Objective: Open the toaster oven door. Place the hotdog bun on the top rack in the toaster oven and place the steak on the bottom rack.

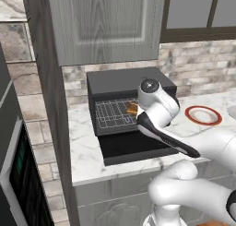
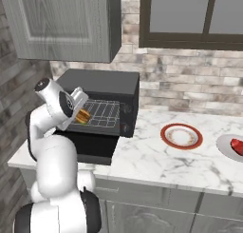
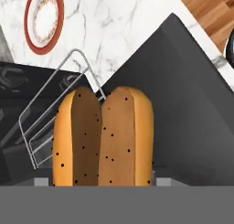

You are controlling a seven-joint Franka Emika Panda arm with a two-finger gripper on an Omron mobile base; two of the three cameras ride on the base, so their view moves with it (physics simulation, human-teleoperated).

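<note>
toaster oven on the marble counter, toaster oven door folded down flat in front of it. hotdog bun is held in the gripper at the front edge of the top rack, at the cavity mouth, split side up with dark specks. gripper right at the bun; fingers hidden behind it, so cannot tell how wide they stand. red-rimmed plate right of the oven, well apart. steak farther right of the oven on a grey plate. no readable writing or labels on the oven.
</note>
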